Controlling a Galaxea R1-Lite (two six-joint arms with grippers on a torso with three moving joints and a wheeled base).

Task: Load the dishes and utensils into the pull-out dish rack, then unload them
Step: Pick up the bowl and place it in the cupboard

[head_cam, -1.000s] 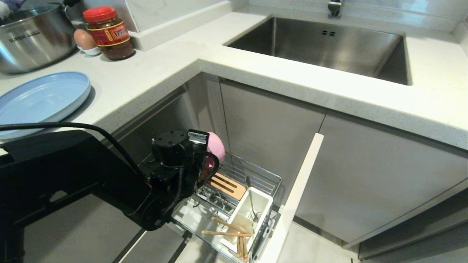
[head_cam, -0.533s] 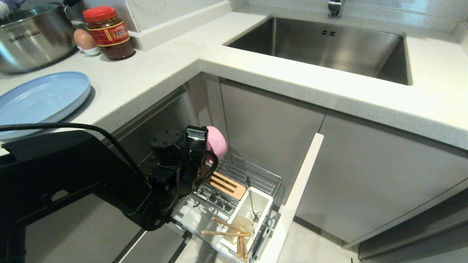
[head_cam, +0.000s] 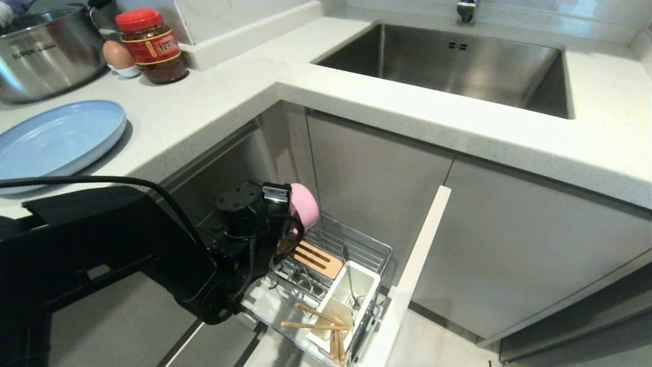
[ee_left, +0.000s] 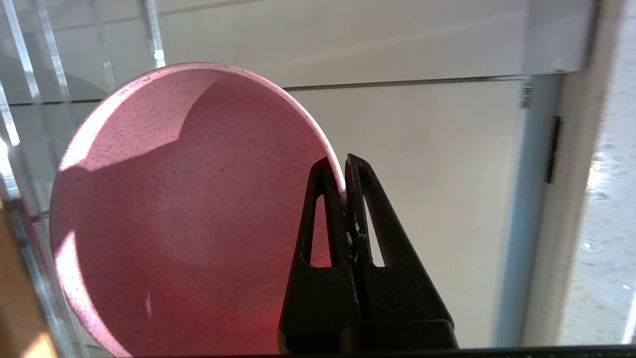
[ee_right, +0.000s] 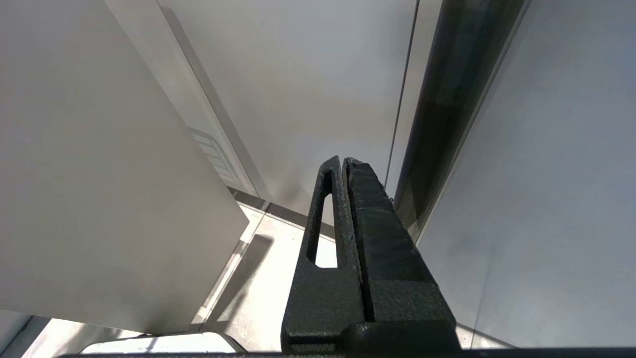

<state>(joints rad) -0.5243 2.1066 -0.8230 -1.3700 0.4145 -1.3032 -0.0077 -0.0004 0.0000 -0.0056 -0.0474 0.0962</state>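
Since a second ago your left gripper (ee_left: 344,174) has carried the pink bowl (head_cam: 305,206) slightly outward and tipped it further on edge, and it hangs above the back end of the pull-out dish rack (head_cam: 326,265). You can see its fingers pinched tight on the bowl's rim. Your light-blue plate (head_cam: 56,140) lies at the counter's left edge; chopsticks (head_cam: 318,321) and the metal utensil (head_cam: 349,278) sit in the rack's white cutlery cup (head_cam: 351,300). Your right gripper (ee_right: 343,164) is parked beside a cabinet panel, fingers pressed together, empty.
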